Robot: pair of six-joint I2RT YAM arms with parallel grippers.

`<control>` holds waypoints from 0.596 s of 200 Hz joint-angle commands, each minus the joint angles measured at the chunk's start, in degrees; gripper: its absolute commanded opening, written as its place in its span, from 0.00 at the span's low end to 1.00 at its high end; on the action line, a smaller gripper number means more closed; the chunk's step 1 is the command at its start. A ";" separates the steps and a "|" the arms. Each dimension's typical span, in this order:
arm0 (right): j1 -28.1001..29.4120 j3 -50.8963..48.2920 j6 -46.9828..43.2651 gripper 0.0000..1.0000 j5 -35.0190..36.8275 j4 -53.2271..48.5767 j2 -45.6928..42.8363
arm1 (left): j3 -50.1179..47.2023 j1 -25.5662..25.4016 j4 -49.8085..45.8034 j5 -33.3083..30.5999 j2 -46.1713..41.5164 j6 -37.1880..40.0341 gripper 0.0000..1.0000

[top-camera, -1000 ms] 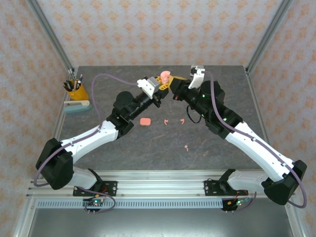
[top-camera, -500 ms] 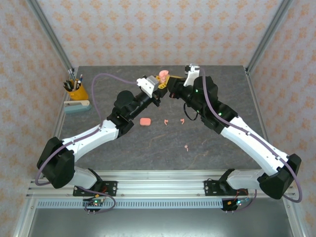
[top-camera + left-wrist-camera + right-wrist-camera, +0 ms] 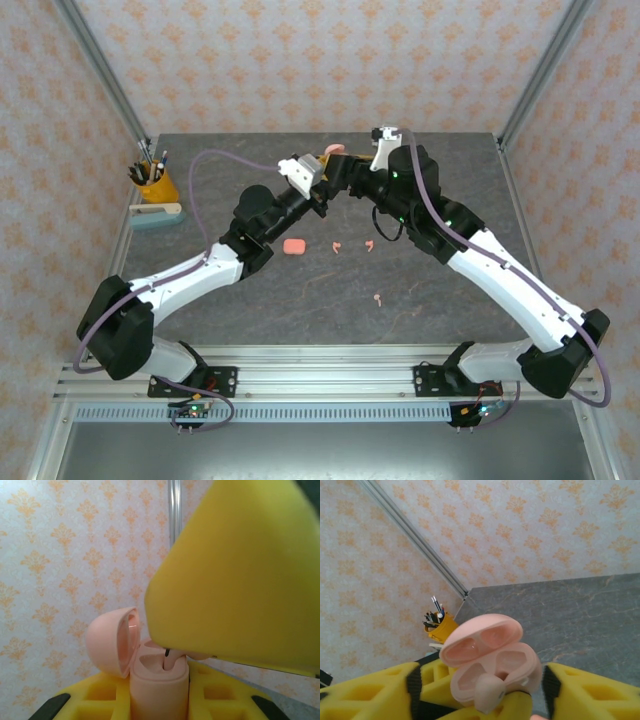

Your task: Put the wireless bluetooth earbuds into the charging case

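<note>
At the far middle of the table [image 3: 300,300], both arms meet above the surface.

Top view: the left gripper [image 3: 322,170] and right gripper [image 3: 350,172] stand tip to tip, with the pink charging case [image 3: 334,150] just showing between them. Whether it is open cannot be read from there.

Left wrist view: the case stands upright with its lid [image 3: 111,642] swung open, its body pinched between the left gripper's yellow fingers [image 3: 95,700]. One earbud [image 3: 168,661] sits in the open case, directly under a right gripper finger [image 3: 235,575]; whether the two touch cannot be told.

Right wrist view: the right gripper's fingers are spread wide, one on each side of the case, with the earbud seen from above in the near well.

The top view adds the loose items. A second pink case [image 3: 294,245] lies on the table nearer the arm bases, with a second earbud [image 3: 337,244] and a third earbud [image 3: 369,245] beside it in a row. A fourth earbud [image 3: 378,297] lies nearer still, apart from the rest. A pen cup [image 3: 155,186] stands at the left edge
</note>
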 commanded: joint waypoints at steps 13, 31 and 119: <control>-0.57 2.94 2.14 0.76 0.59 -3.86 -2.84 | -1.41 -0.59 4.07 0.00 0.71 -1.59 0.00; -1.68 3.18 3.96 0.77 0.60 -5.51 -4.08 | -1.97 -0.68 4.03 -0.10 0.71 -1.54 0.00; -9.41 8.33 7.13 0.59 -7.09 -27.65 -2.11 | -6.29 2.13 3.89 8.95 1.41 -3.40 0.00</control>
